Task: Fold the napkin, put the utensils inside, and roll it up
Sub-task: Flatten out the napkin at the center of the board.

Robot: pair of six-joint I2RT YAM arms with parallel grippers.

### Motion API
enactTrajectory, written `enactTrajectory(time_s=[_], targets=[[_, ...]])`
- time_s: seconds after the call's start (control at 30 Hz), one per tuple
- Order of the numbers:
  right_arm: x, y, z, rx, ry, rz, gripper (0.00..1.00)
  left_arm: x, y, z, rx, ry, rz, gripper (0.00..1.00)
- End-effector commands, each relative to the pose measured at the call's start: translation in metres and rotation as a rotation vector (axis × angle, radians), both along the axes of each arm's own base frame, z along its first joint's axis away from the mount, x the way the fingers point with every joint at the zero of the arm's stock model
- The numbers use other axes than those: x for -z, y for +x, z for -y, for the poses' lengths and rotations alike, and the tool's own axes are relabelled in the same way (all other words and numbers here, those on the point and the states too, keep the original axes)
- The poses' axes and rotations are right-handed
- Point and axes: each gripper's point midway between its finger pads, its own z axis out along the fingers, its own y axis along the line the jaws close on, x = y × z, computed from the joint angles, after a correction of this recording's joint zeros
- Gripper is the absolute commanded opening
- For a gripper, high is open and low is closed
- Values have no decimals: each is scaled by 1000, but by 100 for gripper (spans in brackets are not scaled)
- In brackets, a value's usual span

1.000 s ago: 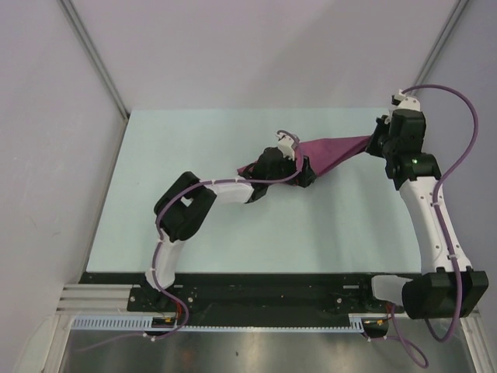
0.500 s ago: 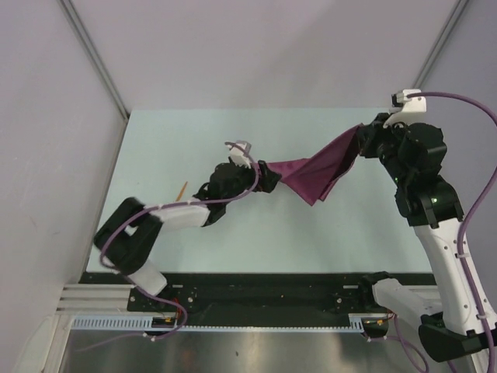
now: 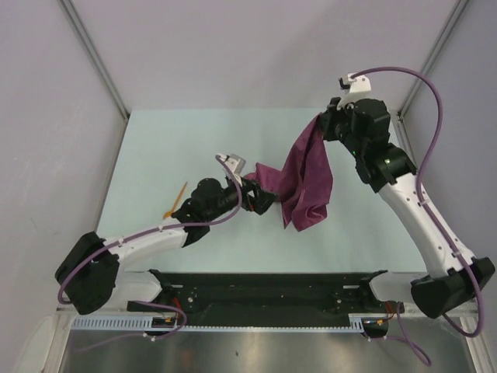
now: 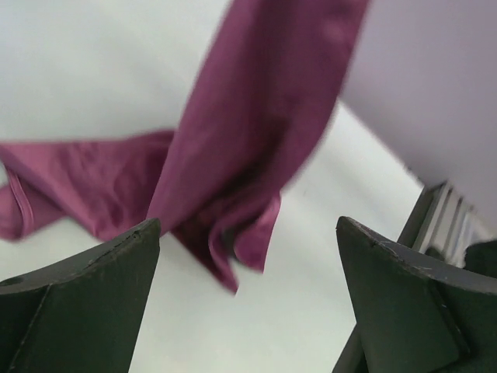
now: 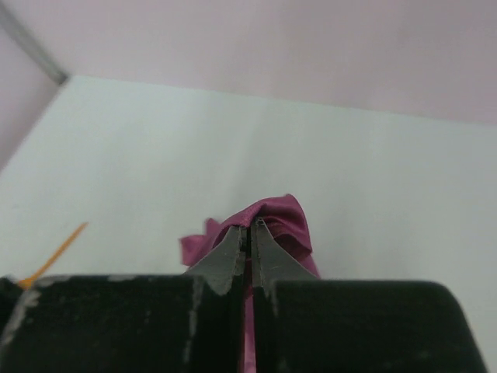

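Napkin [image 3: 307, 175] hangs from right end effector [image 3: 322, 126], pinched shut on top corner; low end trails on bench [image 3: 178, 140]. Left end effector [image 3: 260, 200] wide, empty, beside cloth. Spoon [image 3: 175, 202] lies apart, further left.

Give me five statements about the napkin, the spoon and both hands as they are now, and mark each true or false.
1. The right hand is shut on the napkin. True.
2. The napkin lies flat and folded on the table. False: it hangs crumpled from the right hand.
3. The left hand is open. True.
4. The orange spoon is wrapped inside the napkin. False: it lies bare on the table, left of the left arm and apart from the cloth.
5. The left hand grips the spoon. False: nothing is between its fingers.
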Motion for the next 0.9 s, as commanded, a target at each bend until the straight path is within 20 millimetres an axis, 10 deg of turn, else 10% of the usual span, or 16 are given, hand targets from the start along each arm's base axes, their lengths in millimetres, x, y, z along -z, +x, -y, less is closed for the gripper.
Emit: enactTrajectory(time_s=[0.0, 0.37, 0.87], targets=[[48, 39, 53, 155, 23, -101, 0, 54, -14, 13, 74, 188, -36, 100], [165, 59, 110, 249, 65, -370, 0, 132, -30, 48, 169, 418, -88, 88], [176, 55, 112, 229, 109, -391, 0, 176, -22, 73, 194, 565, -169, 65]])
